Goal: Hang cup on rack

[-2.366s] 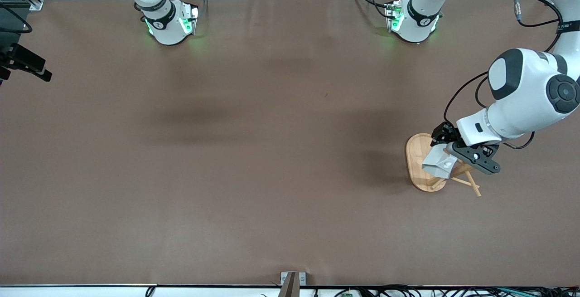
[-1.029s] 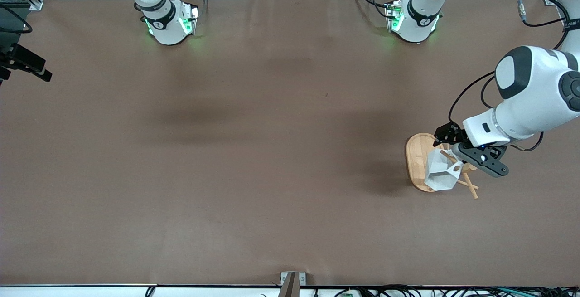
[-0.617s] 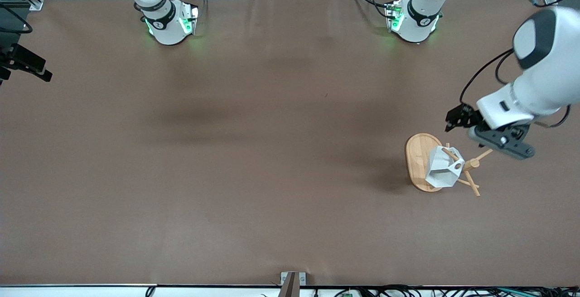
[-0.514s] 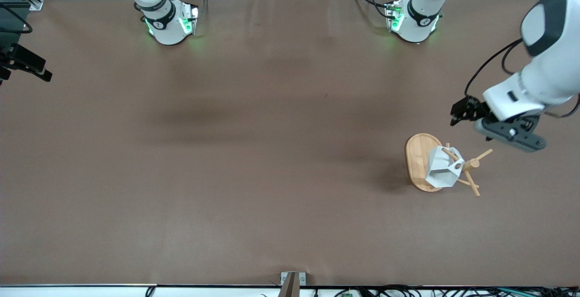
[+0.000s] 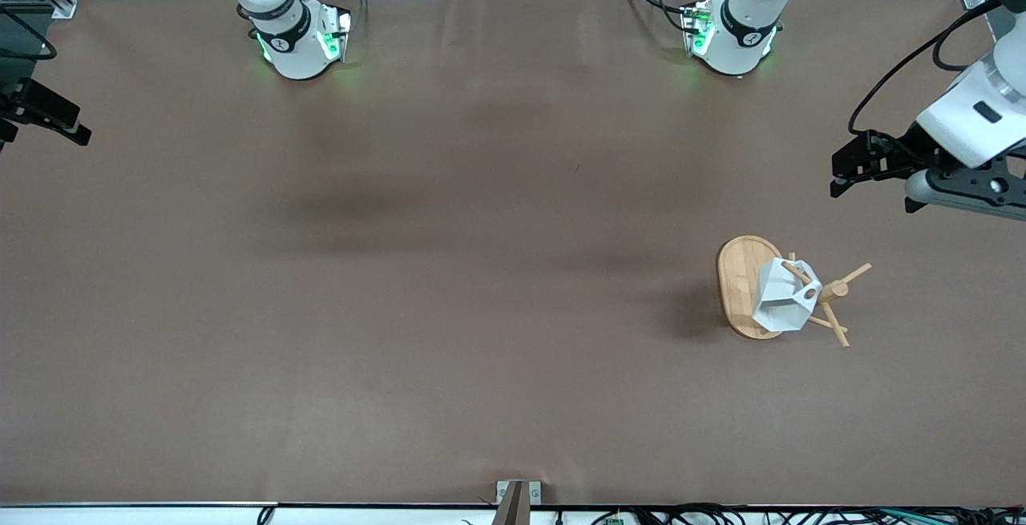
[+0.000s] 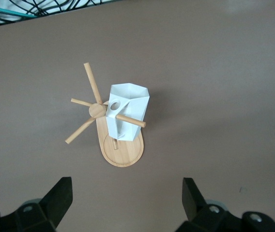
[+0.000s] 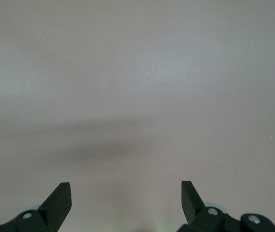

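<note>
The cup [image 5: 784, 305] hangs on the rack [image 5: 741, 284], a peg run through the round hole in its handle, its white faceted body leaning over the oval wooden base, and nothing grips it. The rack stands on the brown counter [image 5: 449, 268] toward the left arm's end. In the left wrist view the cup [image 6: 126, 113] sits tilted on one peg beside the central post, the rack [image 6: 123, 151] showing three more bare pegs fanning out. The left claw [image 5: 870, 176] is up in the air over bare counter near the rack, well apart from it, fingers spread wide and empty; its dark fingertips [image 6: 60, 198] frame the rack from above. The right arm waits, its claw [image 7: 126, 200] fingers apart too, over bare counter, holding nothing.
</note>
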Controlling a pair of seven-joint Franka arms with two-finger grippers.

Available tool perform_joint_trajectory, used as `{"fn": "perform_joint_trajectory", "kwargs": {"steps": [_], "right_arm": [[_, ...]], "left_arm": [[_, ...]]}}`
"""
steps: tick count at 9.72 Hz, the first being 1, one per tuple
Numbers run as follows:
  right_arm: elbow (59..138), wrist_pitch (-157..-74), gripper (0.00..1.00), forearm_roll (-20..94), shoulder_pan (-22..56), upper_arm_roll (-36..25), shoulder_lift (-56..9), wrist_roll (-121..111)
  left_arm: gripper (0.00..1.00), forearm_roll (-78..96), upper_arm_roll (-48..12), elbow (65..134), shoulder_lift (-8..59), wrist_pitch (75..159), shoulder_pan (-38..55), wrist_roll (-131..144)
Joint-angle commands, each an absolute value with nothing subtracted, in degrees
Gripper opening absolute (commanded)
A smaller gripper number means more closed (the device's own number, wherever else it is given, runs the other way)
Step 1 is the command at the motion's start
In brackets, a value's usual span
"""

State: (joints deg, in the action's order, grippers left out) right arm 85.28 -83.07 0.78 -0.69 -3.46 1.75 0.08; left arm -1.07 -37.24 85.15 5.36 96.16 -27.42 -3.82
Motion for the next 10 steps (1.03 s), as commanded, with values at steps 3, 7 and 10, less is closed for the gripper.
{"fn": "perform_joint_trajectory", "kwargs": {"steps": [3, 7, 10], "right_arm": [[86.8, -83.9, 1.00, -0.3, -1.5, -2.7, 3.0, 0.4], [86.8, -83.8, 1.00, -0.3, -1.5, -2.7, 3.0, 0.4], [86.7, -83.9, 1.00, -0.2, -1.6, -2.7, 3.0, 0.4]], "left_arm": [[1.00, -1.1, -19.9, 85.1, 3.5, 94.7, -11.8, -7.5], [1.00, -0.7, -6.4, 90.4, -2.7, 92.0, 1.0, -6.3], [1.00, -0.9, -1.5, 97.3, -7.9, 91.8, 6.5, -0.9]]}}
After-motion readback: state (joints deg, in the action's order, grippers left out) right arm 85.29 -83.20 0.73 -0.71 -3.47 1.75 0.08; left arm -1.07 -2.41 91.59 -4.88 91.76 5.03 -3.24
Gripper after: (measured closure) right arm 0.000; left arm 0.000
